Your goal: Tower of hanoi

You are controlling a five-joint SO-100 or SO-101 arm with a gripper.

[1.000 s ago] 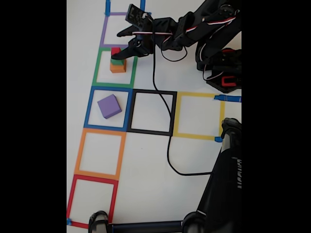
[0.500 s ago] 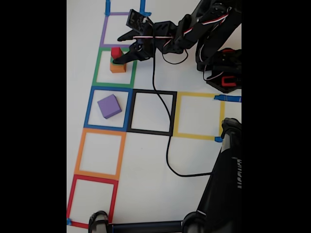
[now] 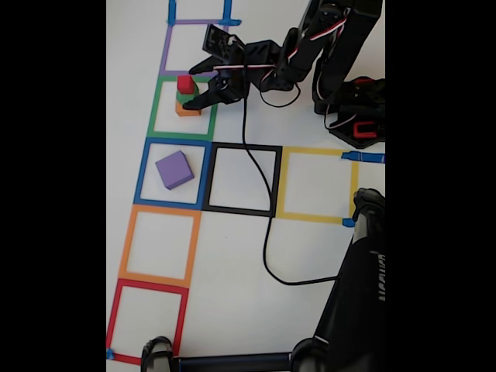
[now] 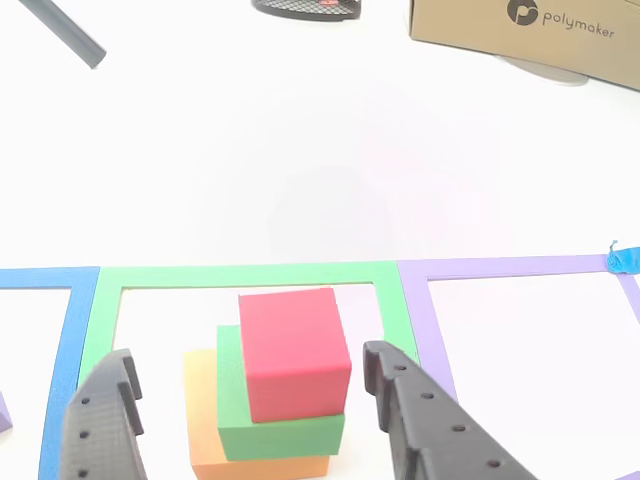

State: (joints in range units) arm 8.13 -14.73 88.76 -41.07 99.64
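The tower of hanoi shows as a stack inside the green tape square (image 3: pixel 159 116): red cube (image 3: pixel 185 83) on green cube (image 3: pixel 184 98) on orange cube (image 3: pixel 186 110). The purple cube (image 3: pixel 173 170) lies alone in the blue tape square (image 3: pixel 142 174). My gripper (image 3: pixel 191 83) is open and straddles the stack from the right. In the other view the red cube (image 4: pixel 294 350), green cube (image 4: pixel 280 428) and orange cube (image 4: pixel 200 415) sit between the two black fingers (image 4: pixel 100 425), which stand on either side without touching; the gripper (image 4: pixel 245 360) holds nothing.
Tape squares run down the left: purple (image 3: pixel 166 46), orange (image 3: pixel 126 244), red (image 3: pixel 115 318); black (image 3: pixel 275 182) and yellow (image 3: pixel 283 186) lie to the right. A black cable (image 3: pixel 267 232) crosses the black square. The arm base (image 3: pixel 355 116) and a black stand (image 3: pixel 356 302) sit right. A cardboard box (image 4: pixel 520 30) stands far off.
The gripper has come down the picture and slightly right, from above the stack to around it, with its fingers now on either side of the cubes. The cubes have not moved.
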